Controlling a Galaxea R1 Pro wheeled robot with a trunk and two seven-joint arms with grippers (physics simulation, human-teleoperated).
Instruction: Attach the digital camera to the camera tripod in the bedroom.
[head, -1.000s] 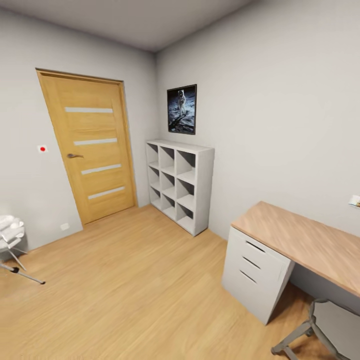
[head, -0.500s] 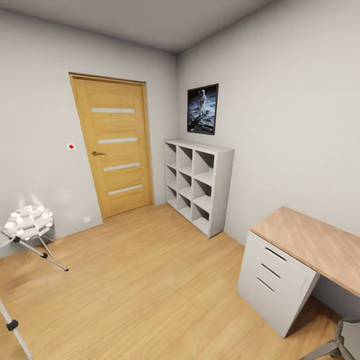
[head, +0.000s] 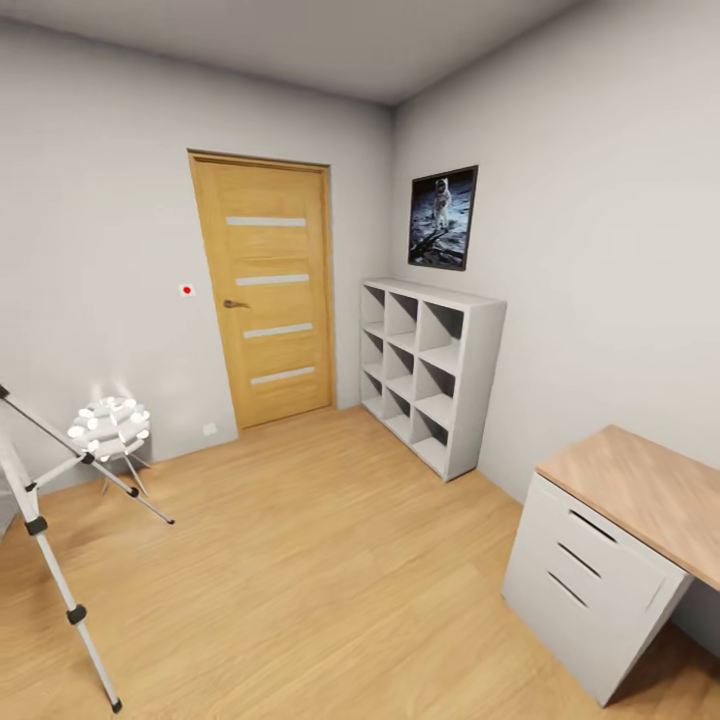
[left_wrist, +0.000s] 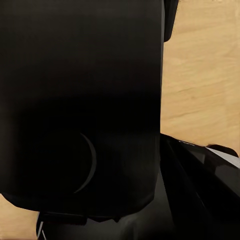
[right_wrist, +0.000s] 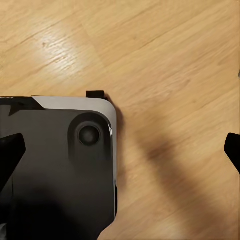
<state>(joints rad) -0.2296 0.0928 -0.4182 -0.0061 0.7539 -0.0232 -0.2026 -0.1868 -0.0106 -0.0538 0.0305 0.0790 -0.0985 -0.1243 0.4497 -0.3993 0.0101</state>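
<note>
Two silver legs of the tripod (head: 55, 570) enter the head view at its left edge, spread on the wood floor (head: 300, 560) with black joints and feet; its top is cut off by the frame. One leg reaches out in front of a low round thing studded with white balls (head: 108, 425), which stands near the wall just behind the tripod. Further along that wall are a small red dot (head: 186, 289) and a shut wooden door (head: 265, 290). On the right-hand wall hang an astronaut poster (head: 442, 218) above a white cube shelf (head: 430, 370), and nearer stands a desk (head: 650, 490) with white drawers (head: 590, 580), well apart from the tripod across open floor. In the left wrist view a black bulk sits close against the lens, possibly the camera (left_wrist: 80, 100), though I cannot tell; it hides the left gripper, so its grip cannot be judged. The right gripper (right_wrist: 121, 152) hangs spread wide over bare floor with nothing between its fingertips, beside the robot's dark base (right_wrist: 55, 170).
</note>
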